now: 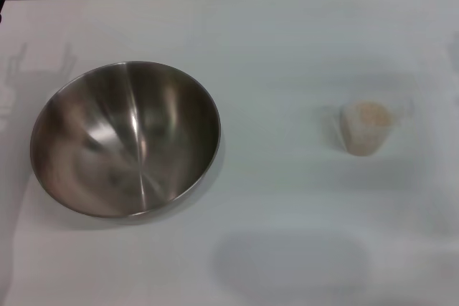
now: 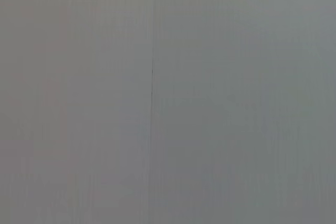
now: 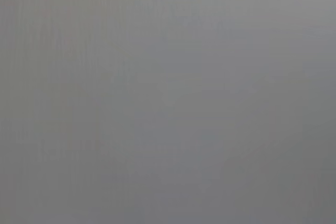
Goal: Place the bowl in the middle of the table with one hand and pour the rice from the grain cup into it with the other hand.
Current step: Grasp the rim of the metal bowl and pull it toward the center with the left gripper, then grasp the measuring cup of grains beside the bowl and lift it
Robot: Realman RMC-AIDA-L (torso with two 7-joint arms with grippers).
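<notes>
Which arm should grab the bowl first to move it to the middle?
Left, probably. The bowl sits on the robot's left side of the table, while the cup of rice stands on the right. Neither end effector is in view.

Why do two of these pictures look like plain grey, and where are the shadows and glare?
Head view: bright streaks of glare run down the inside of the bowl; soft shadows lie on the table beside the bowl, around the cup and near the front edge. Both wrist views: only a featureless grey surface, the left one crossed by a thin dark line.
</notes>
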